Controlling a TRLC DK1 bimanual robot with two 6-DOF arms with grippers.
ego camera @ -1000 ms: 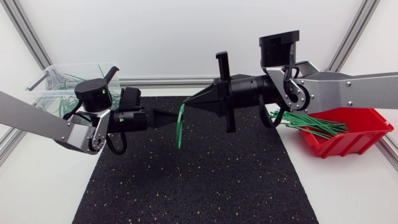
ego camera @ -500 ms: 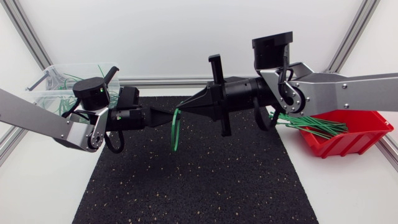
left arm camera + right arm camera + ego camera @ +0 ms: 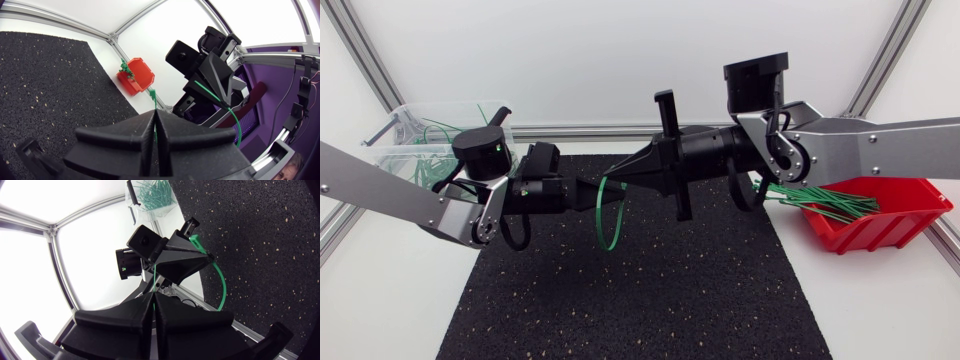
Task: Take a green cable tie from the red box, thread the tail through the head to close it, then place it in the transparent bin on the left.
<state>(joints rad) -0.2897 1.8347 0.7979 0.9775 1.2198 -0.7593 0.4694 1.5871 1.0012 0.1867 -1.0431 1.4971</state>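
Observation:
A green cable tie [image 3: 604,214] hangs as a loop above the black mat [image 3: 630,290], between my two grippers. My left gripper [image 3: 592,194] is shut on one end of it, and my right gripper [image 3: 611,176] is shut on the other; their tips nearly meet. In the left wrist view the tie [image 3: 233,119] arcs from my shut left gripper [image 3: 154,115] to the right gripper [image 3: 216,75]. In the right wrist view the loop [image 3: 223,287] runs from my right gripper [image 3: 154,296] to the left gripper [image 3: 176,256]. Whether the tail is through the head I cannot tell.
The red box [image 3: 885,216] stands at the right, with several green ties [image 3: 820,200] spilling over its rim. The transparent bin [image 3: 412,130] at the back left holds several ties. The mat covers the middle of the white table.
My left gripper has moved right and my right gripper slightly left, so their tips, already close, now overlap in the head view. The tie went from a narrow hanging loop to a wider, rounder one.

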